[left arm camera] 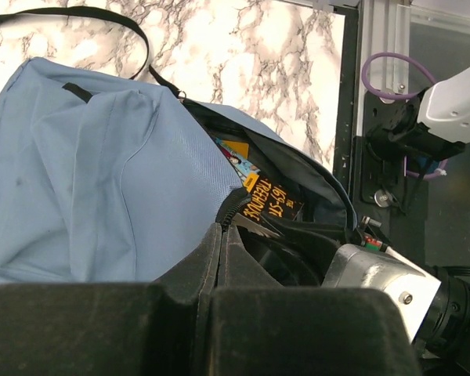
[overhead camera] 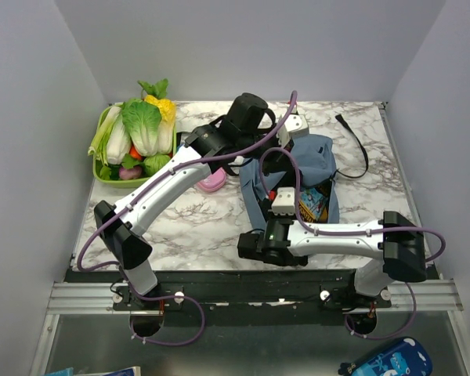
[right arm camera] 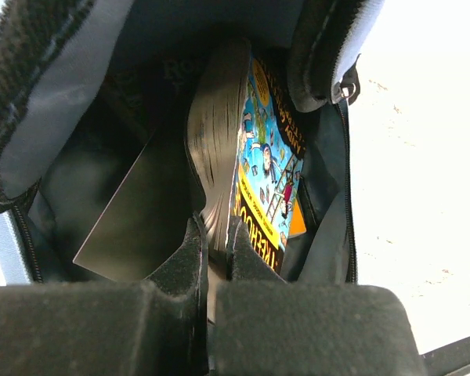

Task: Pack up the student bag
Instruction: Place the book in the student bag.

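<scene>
Inside bag (right arm camera: 47, 102), book (right arm camera: 219, 141) between right jaws

Book (overhead camera: 313, 205) inside student bag (overhead camera: 317, 153), basket (overhead camera: 110, 178) left

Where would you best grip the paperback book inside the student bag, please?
Grip the paperback book by its page edge, through the open mouth of the student bag, jaws across its thickness. It stands on edge between the bag wall and a dark flat item, with its front cover and that edge exposed; the right gripper pinches it there.
</scene>
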Motion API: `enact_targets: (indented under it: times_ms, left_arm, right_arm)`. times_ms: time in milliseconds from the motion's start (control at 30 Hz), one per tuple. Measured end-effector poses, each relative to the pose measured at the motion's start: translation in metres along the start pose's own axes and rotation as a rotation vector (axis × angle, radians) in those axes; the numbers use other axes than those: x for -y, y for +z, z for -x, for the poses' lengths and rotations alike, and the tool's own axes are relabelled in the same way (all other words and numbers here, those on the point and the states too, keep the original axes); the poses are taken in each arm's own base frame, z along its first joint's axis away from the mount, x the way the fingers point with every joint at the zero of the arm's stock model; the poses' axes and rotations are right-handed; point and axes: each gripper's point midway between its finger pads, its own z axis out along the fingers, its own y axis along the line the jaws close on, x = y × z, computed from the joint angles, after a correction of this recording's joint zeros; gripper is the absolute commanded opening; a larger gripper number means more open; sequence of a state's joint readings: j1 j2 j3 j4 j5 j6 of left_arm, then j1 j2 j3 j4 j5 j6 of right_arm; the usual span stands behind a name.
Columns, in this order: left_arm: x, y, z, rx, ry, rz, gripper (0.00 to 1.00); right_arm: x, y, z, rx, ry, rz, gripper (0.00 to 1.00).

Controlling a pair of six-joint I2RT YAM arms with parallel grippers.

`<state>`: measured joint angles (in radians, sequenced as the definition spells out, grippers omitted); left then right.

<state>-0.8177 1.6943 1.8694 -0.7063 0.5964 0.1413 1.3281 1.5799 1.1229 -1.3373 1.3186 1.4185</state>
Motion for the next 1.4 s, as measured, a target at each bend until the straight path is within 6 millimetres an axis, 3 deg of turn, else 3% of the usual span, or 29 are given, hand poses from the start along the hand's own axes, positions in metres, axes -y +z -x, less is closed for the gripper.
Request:
enact_targets:
  times_ms: [200,367,467,500,533,600,767,800,867,933,1000,1100,1200,1300,1400]
  left_arm:
    - [0.0,0.0,0.0,0.0,0.0,-0.002,0.0]
    - [0.001,0.0,0.0,-0.001,-0.001,-0.005,0.0]
    - [0.001,0.0,0.001,-0.003,-0.002,-0.008,0.0]
    - [0.001,0.0,0.001,-0.005,-0.003,-0.009,0.0]
    - [0.001,0.0,0.001,-0.005,-0.003,-0.01,0.0]
    - [0.001,0.0,0.001,-0.005,-0.002,-0.013,0.0]
    - [0.001,0.001,0.0,-0.009,-0.005,-0.015,0.0]
    - [0.001,0.002,-0.001,-0.009,-0.005,-0.016,0.0]
    - [0.0,0.003,0.0,-0.009,-0.005,-0.016,0.0]
    - [-0.001,0.004,0.001,-0.006,-0.003,-0.015,0.0]
    - [-0.002,0.003,0.002,-0.006,-0.003,-0.013,0.0]
    - [-0.002,0.004,0.003,-0.001,0.0,-0.013,0.0]
    - [-0.002,0.004,0.005,0.006,0.005,-0.011,0.0]
    - [-0.003,0.004,0.006,0.01,0.009,-0.011,0.0]
    - [-0.004,0.004,0.006,0.011,0.022,-0.015,0.0]
  right_arm:
    - [-0.002,-0.002,-0.005,0.045,0.023,0.01,0.01]
    - [-0.022,-0.011,-0.013,0.078,-0.004,0.038,0.01]
    - [-0.033,-0.01,-0.019,0.085,-0.014,0.035,0.26]
    - [-0.034,-0.008,-0.02,0.086,-0.009,0.028,0.44]
    - [-0.034,-0.006,-0.02,0.085,0.002,0.019,0.51]
    - [-0.03,0.004,-0.016,0.09,0.044,-0.011,0.63]
    - [-0.009,0.017,-0.005,0.097,0.126,-0.057,0.78]
    - [-0.008,0.014,-0.002,0.101,0.139,-0.048,0.84]
    - [-0.008,0.007,0.006,0.112,0.172,-0.019,0.85]
    - [-0.005,-0.002,0.015,0.12,0.219,0.016,0.76]
    - [-0.003,-0.013,0.023,0.112,0.303,0.064,0.74]
    - [-0.002,-0.034,0.03,0.074,0.428,0.154,0.8]
    - [-0.005,-0.055,0.032,0.051,0.421,0.25,0.82]
    - [-0.021,-0.07,0.029,0.015,0.387,0.39,1.0]
    - [-0.023,-0.077,0.023,0.025,0.38,0.597,1.0]
